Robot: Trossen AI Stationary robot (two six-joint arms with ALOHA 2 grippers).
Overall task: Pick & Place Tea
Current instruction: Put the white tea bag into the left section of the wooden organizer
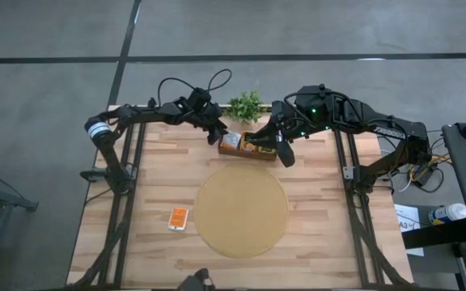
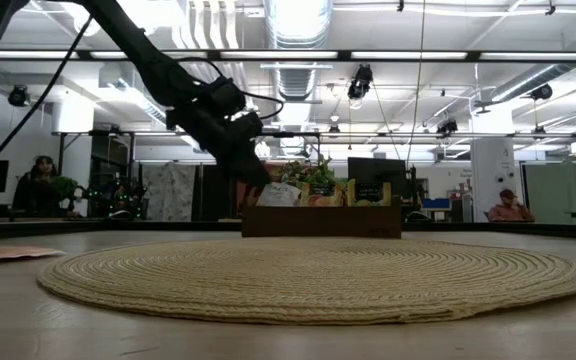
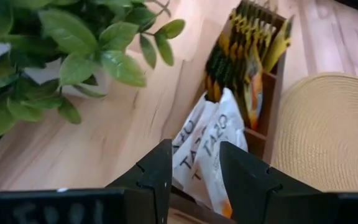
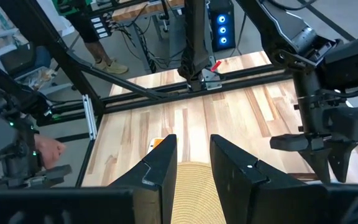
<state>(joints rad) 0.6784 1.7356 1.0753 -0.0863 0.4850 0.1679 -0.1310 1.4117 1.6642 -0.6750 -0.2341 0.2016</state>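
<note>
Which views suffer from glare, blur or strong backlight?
Low view: bright ceiling lights leave the left arm and wooden box nearly in silhouette; the mat near the camera is soft. Left wrist view: the plant is blurred. High view: even light, no glare.

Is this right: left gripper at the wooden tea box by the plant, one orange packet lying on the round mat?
Not quite. The orange packet lies on the bare table, just beside the round mat, as the high view shows. The left gripper is indeed at the wooden tea box by the plant.
</note>
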